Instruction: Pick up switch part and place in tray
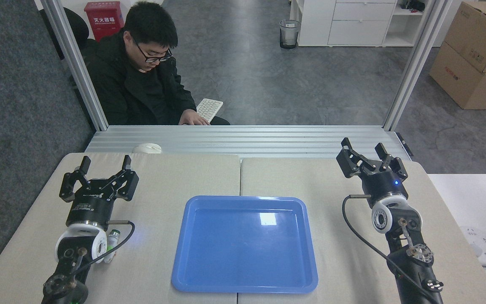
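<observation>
Switch part (pixel 112 242) is seen on table (pixel 163 177) beside left arm's wrist, well left of tray (pixel 245 287); left tool (pixel 104 164) and right tool (pixel 363 150) are spread wide, nothing held.

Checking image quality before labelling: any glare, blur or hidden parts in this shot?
Head view: sharp throughout, evenly lit, soft shadows. A bright window-like glare patch sits on the tray, right of centre toward its far half. The switch part is mostly visible beside the left arm's wrist. Frame posts lean outward, suggesting wide-angle distortion.
</observation>
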You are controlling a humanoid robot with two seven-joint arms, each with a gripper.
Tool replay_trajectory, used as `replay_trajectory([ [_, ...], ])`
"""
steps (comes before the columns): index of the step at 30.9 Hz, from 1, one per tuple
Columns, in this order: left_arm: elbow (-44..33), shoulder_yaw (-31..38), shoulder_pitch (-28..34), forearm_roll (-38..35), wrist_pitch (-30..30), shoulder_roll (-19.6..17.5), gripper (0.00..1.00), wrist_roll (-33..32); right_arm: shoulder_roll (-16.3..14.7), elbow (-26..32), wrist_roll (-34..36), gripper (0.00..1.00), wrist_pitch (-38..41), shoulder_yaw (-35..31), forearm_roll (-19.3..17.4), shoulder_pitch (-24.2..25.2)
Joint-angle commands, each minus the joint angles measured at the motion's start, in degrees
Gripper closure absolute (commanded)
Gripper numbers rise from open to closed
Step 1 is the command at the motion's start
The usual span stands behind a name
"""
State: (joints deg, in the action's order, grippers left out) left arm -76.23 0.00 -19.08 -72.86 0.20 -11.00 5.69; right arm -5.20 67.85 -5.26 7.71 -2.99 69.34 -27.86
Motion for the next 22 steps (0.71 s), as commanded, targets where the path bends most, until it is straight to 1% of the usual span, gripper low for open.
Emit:
replay_trajectory([
  [1,-0.06,-0.97,1.06,0.00,0.07,-0.08,0.01,0.11,0.01,0.00,-0.01,0.00,0.03,0.00,0.00,0.00],
  [6,0.11,-0.79,3.52,0.00,-0.02,-0.08,0.01,0.90,0.01,0.00,-0.01,0.00,0.03,0.00,-0.09,0.00],
  [10,0.12,-0.17,6.94,-0.09,-0.02,-0.08,0.01,1.43,0.01,0.00,-0.01,0.00,0.03,0.00,0.00,0.00],
  [14,0.03,0.35,10.63,-0.09,0.07,0.01,0.01,3.62,0.01,0.00,-0.01,0.00,0.03,0.00,0.00,0.00],
  [22,1.69,0.53,15.82,-0.18,0.07,0.10,0.01,5.29,-0.07,0.00,-0.01,0.00,0.03,0.00,0.00,0.00],
])
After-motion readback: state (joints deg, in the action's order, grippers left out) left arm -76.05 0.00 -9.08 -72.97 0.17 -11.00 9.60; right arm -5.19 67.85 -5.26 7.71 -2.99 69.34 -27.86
